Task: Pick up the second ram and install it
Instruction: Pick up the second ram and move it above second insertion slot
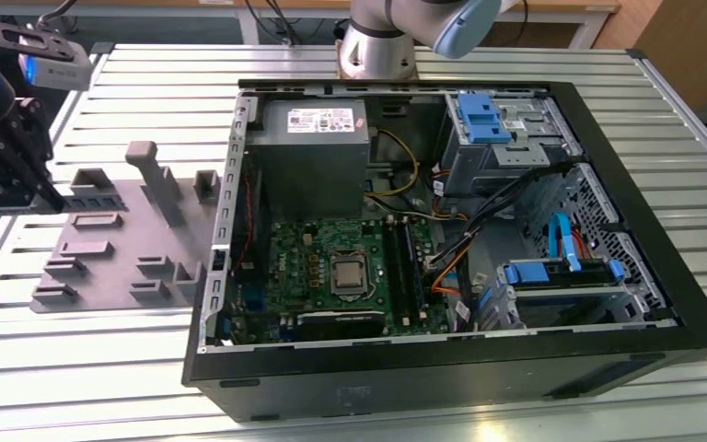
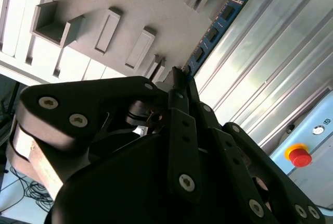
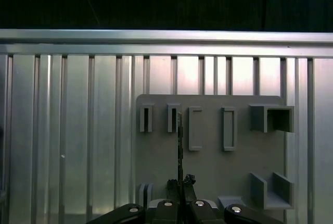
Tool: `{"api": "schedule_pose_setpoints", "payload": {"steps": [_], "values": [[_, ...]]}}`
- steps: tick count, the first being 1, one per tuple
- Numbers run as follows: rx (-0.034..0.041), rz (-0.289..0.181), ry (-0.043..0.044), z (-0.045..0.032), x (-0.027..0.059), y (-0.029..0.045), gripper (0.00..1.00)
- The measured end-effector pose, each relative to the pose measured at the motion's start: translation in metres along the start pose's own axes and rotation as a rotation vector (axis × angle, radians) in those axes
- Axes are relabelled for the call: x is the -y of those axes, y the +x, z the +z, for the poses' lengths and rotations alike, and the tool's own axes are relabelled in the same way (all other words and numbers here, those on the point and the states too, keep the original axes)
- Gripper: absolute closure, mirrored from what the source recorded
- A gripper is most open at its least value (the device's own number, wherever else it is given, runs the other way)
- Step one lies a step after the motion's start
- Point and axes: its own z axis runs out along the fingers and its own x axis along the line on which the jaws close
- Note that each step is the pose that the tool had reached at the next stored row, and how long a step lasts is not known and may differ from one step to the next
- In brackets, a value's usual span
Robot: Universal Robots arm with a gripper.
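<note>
The gripper (image 2: 179, 75) is closed on the second ram (image 2: 216, 31) near its middle. The blue-green stick lies level across the fingertips, with its row of black chips facing the second wrist view. Pinching it near the middle leaves both ends free, which probably suits seating it in a slot.

In the first wrist view the second ram (image 3: 180, 140) shows edge-on, a thin line running forward from the gripper (image 3: 180, 181) over the grey tray (image 3: 213, 172) and its empty-looking holders. The stick has fully cleared the tray.

In the exterior view the gripper (image 1: 56, 198) points down, with the stick reaching out across the grey tray (image 1: 108, 253). The open computer case (image 1: 648, 276) and its motherboard (image 1: 329, 267) lie well beyond the ram.
</note>
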Motion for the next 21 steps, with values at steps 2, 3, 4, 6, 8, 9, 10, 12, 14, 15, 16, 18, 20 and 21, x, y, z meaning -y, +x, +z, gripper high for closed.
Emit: {"api": "schedule_pose_setpoints", "payload": {"steps": [2, 3, 4, 6, 8, 9, 10, 12, 14, 15, 16, 18, 20, 21], "values": [[-0.0001, 0.0, -0.0001, -0.0013, 0.0, 0.0, 0.86], [0.0001, 0.0, 0.0001, -0.0021, 0.0, 0.0, 0.86], [0.0001, 0.0, 0.0, -0.0032, 0.0, 0.0, 0.86], [0.0001, 0.0, 0.0001, -0.0054, -0.0001, 0.0, 0.86], [0.0001, 0.0, 0.0001, -0.0077, -0.0001, -0.0001, 0.86], [0.0001, 0.0, 0.0001, -0.0089, -0.0001, -0.0001, 0.86], [0.0001, 0.0, 0.0001, -0.0103, -0.0001, -0.0001, 0.86], [0.0001, 0.0, 0.0001, -0.0129, -0.0001, -0.0001, 0.86], [0.0001, 0.0, 0.0001, -0.0153, -0.0001, -0.0001, 0.86], [0.0001, 0.0, 0.0001, -0.0164, -0.0001, -0.0001, 0.86], [0.0001, 0.0, 0.0001, -0.0175, -0.0001, -0.0001, 0.86], [0.0002, 0.0, 0.0002, -0.0196, -0.0001, -0.0002, 0.86], [0.0001, 0.0, 0.0002, -0.0223, -0.0002, -0.0002, 0.86], [0.0001, 0.0, 0.0001, -0.0235, -0.0002, -0.0002, 0.86]]}}
